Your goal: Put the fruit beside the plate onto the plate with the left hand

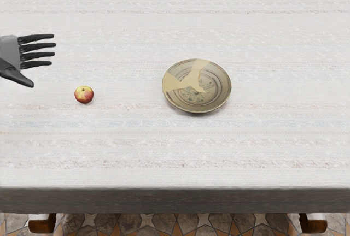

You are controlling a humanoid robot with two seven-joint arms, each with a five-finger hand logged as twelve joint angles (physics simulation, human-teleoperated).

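Entering from the left edge of the frame, the left hand (23, 61) sits at the upper left, above the counter (175, 148). Its four fingers (38, 47) are stretched out straight and slightly spread, pointing toward the right of the frame, with the thumb angled down and to the right below them. The hand is open and holds nothing. Whether it touches the counter surface cannot be told from this view.

Fruit: one small apple (83, 94), red with a yellow patch, stands on the counter at the left of the frame, below and to the right of the hand. It is near the thumb tip but clearly apart from it; no finger is in contact with it.

Dish: a round plate (217, 86), olive-tan with a darker painted pattern, lies flat on the counter just right of centre. The apple rests well to the left of the plate, with bare counter between them, so the fruit is not on the plate.

Surface: the counter is pale, with faint horizontal stripes, and fills most of the frame. Along the bottom edge a tiled floor (175, 225) shows, with wooden feet (42, 224) at the lower corners.
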